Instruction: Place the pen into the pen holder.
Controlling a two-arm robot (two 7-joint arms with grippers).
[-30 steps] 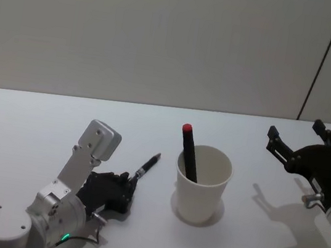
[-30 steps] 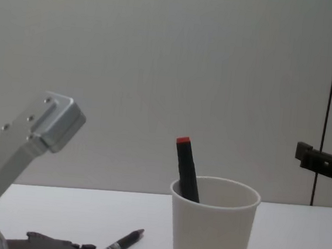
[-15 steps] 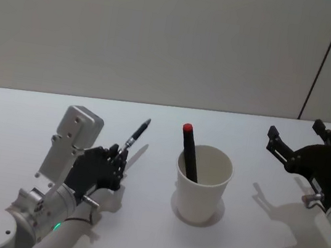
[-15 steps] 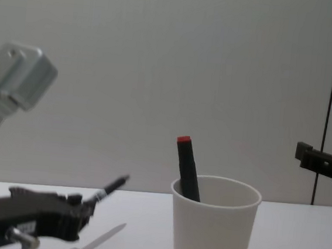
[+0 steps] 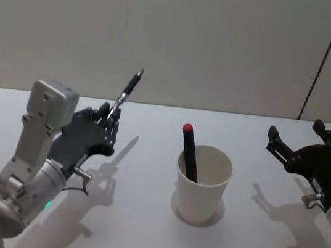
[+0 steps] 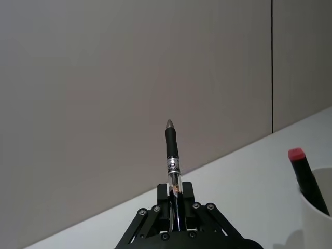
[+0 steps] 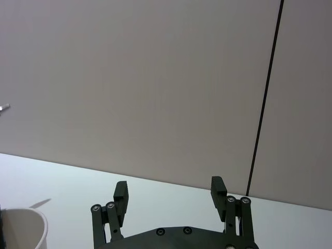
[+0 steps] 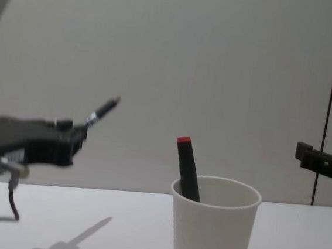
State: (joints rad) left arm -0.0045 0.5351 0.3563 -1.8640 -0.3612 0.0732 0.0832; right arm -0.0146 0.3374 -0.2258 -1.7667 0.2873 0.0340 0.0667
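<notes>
My left gripper is shut on a black pen, holding it in the air left of the pen holder. The pen's tip points up and toward the back wall. The pen holder is a white paper cup standing mid-table. A black marker with a red cap leans inside it. My right gripper hovers open to the right of the cup, holding nothing.
The white table carries the shadows of both arms. A plain wall with a dark vertical seam rises behind it.
My left gripper has lifted the pen off the table, moving up and left, and the pen now tilts more steeply. The right arm has not moved.
</notes>
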